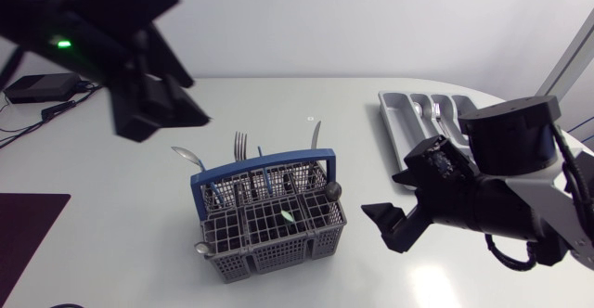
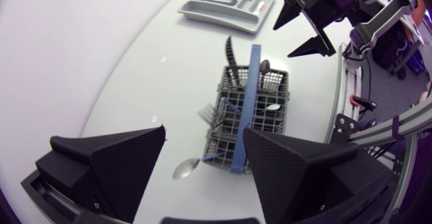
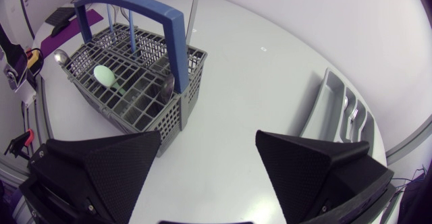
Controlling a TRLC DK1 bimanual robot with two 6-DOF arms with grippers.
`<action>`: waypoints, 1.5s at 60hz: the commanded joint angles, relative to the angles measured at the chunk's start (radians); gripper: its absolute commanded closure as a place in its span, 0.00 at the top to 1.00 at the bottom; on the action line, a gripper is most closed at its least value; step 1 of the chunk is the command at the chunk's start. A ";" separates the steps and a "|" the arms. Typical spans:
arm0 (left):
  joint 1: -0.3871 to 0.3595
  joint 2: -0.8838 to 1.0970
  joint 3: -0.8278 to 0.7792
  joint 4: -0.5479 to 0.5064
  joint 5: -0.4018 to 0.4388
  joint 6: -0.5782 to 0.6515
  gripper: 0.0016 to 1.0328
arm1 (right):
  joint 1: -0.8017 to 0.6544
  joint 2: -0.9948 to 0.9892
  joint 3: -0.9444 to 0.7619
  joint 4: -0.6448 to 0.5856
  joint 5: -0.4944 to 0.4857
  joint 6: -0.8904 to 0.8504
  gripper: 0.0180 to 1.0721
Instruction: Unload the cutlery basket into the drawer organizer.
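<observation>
While both pairs of jaws gape wide, the cutlery basket (image 1: 275,250) stands ahead, untouched.

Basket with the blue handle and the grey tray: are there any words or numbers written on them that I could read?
Grey plastic cutlery basket with a blue handle: no words, numbers or signs show.
Grey plastic drawer organizer: none show either.
White table: no print on it.
Small green light on the black left arm: just a glowing dot, not a word.
So there is nothing to read here.
</observation>
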 commanded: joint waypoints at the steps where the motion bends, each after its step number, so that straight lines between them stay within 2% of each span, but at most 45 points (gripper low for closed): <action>1: 0.096 -0.106 -0.167 -0.014 0.008 0.034 0.94 | -0.022 0.047 0.030 0.020 0.001 -0.019 0.96; 2: 0.100 -0.109 -0.176 -0.014 0.008 0.037 0.94 | -0.027 0.062 0.034 0.026 0.001 -0.018 0.96; 3: 0.143 -0.141 -0.232 -0.012 0.008 0.067 0.94 | -0.033 0.072 0.039 0.029 -0.001 -0.018 0.96; 7: 0.231 -0.204 -0.397 0.020 0.011 0.131 0.94 | -0.048 0.119 0.056 0.039 -0.007 -0.015 0.96; 13: 0.303 -0.233 -0.545 0.065 0.018 0.197 0.94 | -0.048 0.159 0.067 0.054 -0.007 -0.007 0.96; 20: 0.309 -0.195 -0.683 0.198 0.040 0.206 0.94 | -0.046 0.197 0.083 0.063 -0.007 0.005 0.96; 26: 0.283 -0.103 -0.726 0.304 0.044 0.191 0.94 | -0.048 0.230 0.090 0.072 -0.005 0.013 0.96; 33: 0.252 -0.012 -0.719 0.387 0.095 0.166 0.94 | -0.048 0.266 0.090 0.082 -0.004 0.018 0.96; 50: 0.172 0.124 -0.653 0.499 0.127 0.113 0.94 | 0.003 0.263 0.108 0.049 -0.004 0.061 0.96; 63: 0.152 0.215 -0.542 0.517 0.127 0.093 0.94 | 0.024 0.294 0.137 0.051 -0.002 0.070 0.96; 83: 0.122 0.413 -0.289 0.519 0.126 0.059 0.94 | -0.046 0.429 0.234 0.080 -0.005 0.065 0.96; 90: 0.126 0.431 -0.262 0.517 0.126 0.056 0.94 | -0.068 0.461 0.260 0.080 -0.005 0.065 0.96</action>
